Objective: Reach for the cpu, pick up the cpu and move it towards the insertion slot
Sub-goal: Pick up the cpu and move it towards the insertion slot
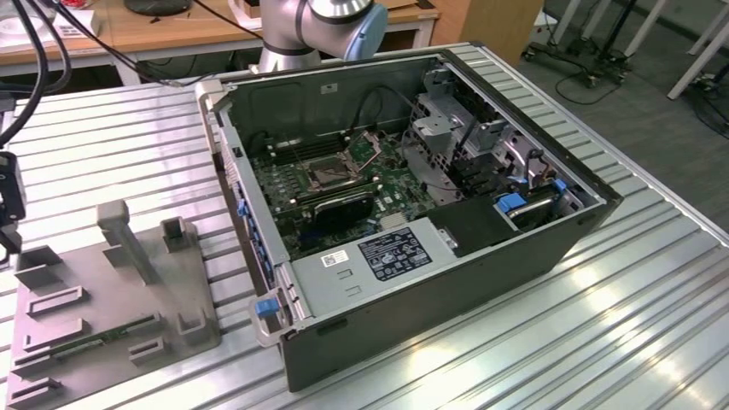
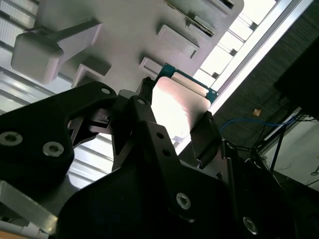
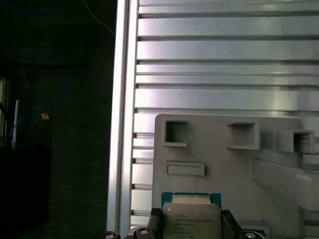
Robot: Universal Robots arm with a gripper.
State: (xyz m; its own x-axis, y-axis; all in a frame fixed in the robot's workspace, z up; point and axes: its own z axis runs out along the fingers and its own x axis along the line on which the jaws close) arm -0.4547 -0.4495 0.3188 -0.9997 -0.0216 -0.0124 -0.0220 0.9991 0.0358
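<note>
Pinching the cpu (image 2: 180,105) by two edges with the tool (image 2: 175,109); could slip onto the grey tray (image 2: 124,30) beneath the tool if jolted.

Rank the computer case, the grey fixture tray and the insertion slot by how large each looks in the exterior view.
1. computer case, clearly the largest
2. grey fixture tray
3. insertion slot, by far the smallest, inside the case

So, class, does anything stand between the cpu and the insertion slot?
Yes: the cpu is at the tool over the grey fixture, and the case's raised side wall stands between that fixture and the insertion slot.
</note>
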